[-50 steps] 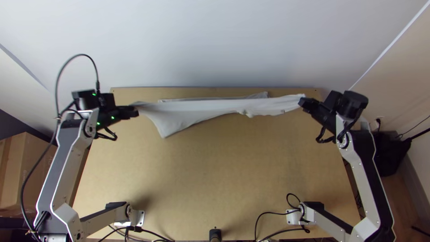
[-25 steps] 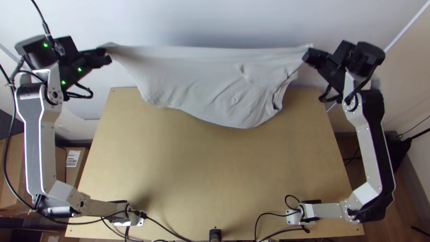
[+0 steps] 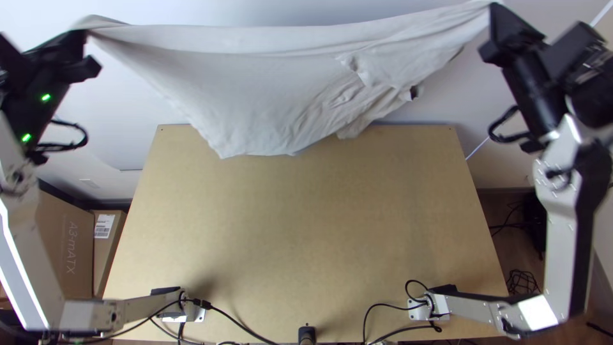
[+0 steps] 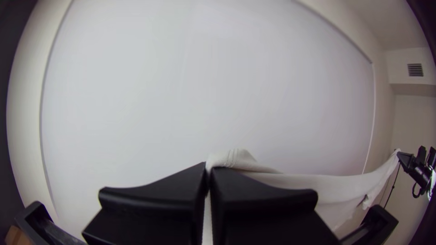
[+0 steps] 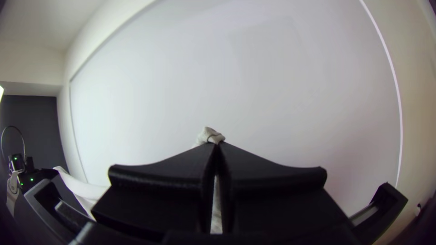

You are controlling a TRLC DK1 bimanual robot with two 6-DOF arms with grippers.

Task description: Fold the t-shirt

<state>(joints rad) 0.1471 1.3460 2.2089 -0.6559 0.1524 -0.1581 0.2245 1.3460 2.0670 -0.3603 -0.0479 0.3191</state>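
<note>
My left end effector (image 3: 91, 48) and right end effector (image 3: 490, 30) are clenched on opposite ends of the t-shirt (image 3: 242, 83); it hangs creased between them, by the desk's (image 3: 287, 223) far edge.

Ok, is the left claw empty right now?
No, the left claw is shut on the t-shirt, with a bit of cloth showing just past its tips.
</note>
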